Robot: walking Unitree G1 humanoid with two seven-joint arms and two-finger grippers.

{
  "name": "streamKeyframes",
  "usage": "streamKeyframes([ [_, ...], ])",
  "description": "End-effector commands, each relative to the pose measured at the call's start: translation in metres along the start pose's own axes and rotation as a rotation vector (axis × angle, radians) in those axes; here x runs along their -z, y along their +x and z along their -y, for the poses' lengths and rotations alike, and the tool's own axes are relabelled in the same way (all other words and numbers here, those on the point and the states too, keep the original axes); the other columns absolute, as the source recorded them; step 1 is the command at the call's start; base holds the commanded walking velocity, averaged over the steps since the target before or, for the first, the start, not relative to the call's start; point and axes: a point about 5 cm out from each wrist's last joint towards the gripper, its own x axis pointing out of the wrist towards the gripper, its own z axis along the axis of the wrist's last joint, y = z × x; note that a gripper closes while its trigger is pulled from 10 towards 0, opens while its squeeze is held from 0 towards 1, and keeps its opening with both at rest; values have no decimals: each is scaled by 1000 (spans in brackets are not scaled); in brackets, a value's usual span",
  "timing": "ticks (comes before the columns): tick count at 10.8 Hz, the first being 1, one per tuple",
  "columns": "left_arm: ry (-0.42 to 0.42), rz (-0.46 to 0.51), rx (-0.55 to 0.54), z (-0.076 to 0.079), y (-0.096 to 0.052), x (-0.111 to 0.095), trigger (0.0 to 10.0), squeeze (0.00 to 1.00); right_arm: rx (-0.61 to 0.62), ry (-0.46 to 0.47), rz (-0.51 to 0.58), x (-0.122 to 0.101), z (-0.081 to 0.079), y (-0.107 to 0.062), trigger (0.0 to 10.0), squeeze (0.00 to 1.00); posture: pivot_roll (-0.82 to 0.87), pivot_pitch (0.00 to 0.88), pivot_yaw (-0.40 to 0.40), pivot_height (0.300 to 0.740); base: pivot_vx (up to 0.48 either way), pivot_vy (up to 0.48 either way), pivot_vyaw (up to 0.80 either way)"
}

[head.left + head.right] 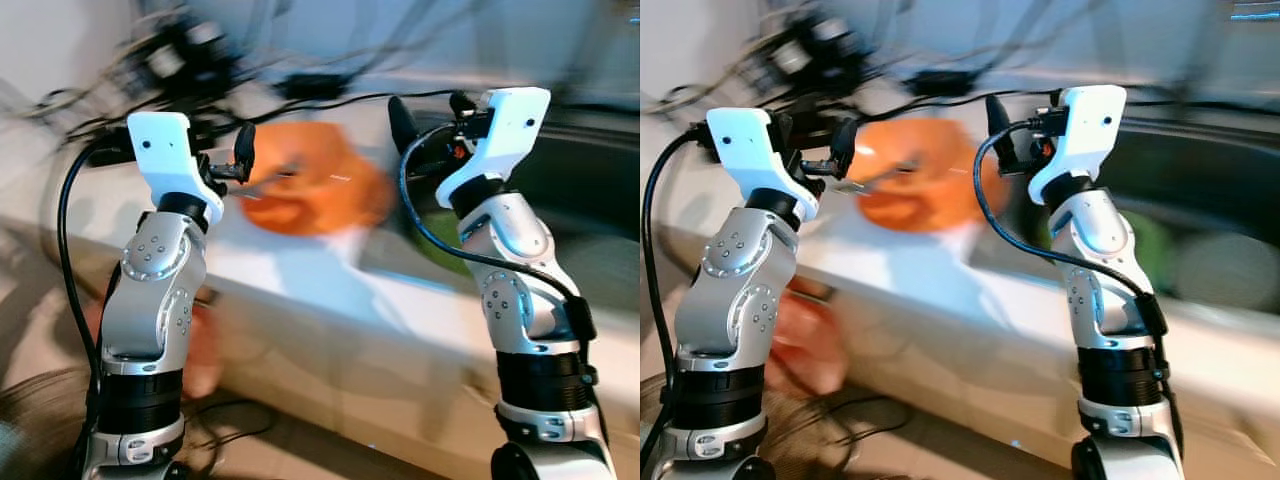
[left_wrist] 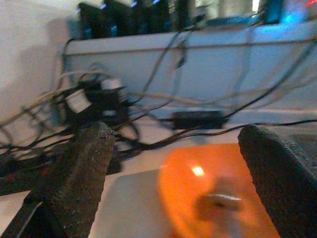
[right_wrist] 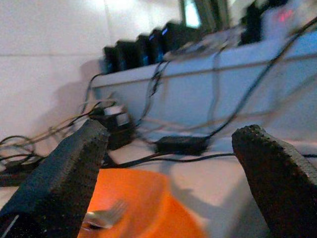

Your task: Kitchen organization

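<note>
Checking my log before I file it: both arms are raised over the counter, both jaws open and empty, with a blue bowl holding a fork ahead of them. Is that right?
One thing is wrong: the bowl is orange, not blue, as the left eye view shows. The rest stands: the left gripper and right gripper are raised over the counter, jaws open and empty, and a fork lies in the bowl.

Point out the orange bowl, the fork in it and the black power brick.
orange bowl (image 1: 315, 190), left eye view, its outer wall.
fork (image 3: 105, 216), right wrist view, its tines.
black power brick (image 2: 197, 119), left wrist view, its top face.
</note>
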Motion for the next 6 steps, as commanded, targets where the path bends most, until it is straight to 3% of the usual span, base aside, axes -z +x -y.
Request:
streamKeyframes([
  [1, 9, -2, -21, -4, 0, -1, 10000, 0, -13, -3, 0, 1, -4, 1, 10000, 0, 148, 80, 112, 740, 300, 322, 0],
  [2, 4, -6, -18, -3, 0, 0, 10000, 0, -13, -2, 0, 1, -4, 1, 10000, 0, 148, 80, 112, 740, 277, 311, 0],
  [6, -14, -2, 3, 0, -1, -1, 10000, 0, -10, 0, -1, 1, -4, 1, 10000, 0, 148, 80, 115, 740, 0, 0, 0],
])
